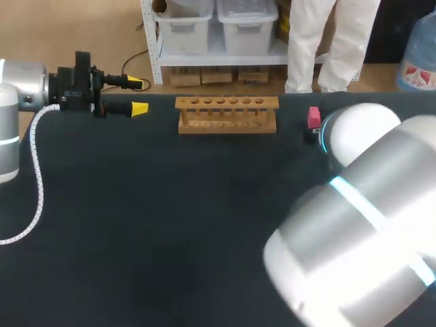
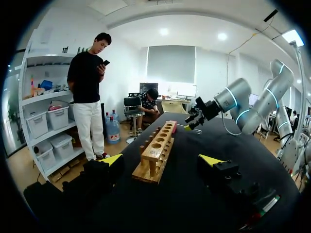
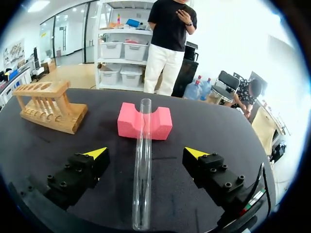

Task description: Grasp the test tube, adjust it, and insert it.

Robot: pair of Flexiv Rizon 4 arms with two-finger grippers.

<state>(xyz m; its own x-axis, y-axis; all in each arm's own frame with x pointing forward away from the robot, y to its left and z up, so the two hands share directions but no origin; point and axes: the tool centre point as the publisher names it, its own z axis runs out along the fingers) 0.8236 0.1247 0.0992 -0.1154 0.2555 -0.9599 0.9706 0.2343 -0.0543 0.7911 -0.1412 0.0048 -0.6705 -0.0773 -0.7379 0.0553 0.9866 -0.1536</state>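
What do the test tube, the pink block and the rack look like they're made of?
Test tube: clear glass or plastic; the table shows through it. Pink block: probably foam, matte with soft edges. Rack: light brown wood, dull finish.

"What's that table (image 1: 170, 238) got on it?"

"The top is black all over. A wooden rack (image 1: 227, 114) stands near the far edge, about midway along, with its row of round holes facing up."

"And the pink thing?"

"That's a pink foam block (image 3: 144, 121), also by the far edge but well apart from the rack, toward the right corner. There's a notch in its top."

"Is that glass?"

"Yes, a clear test tube (image 3: 142, 170). One end lies in the notch, and the rest runs toward the near edge, with the other end down on the black surface."
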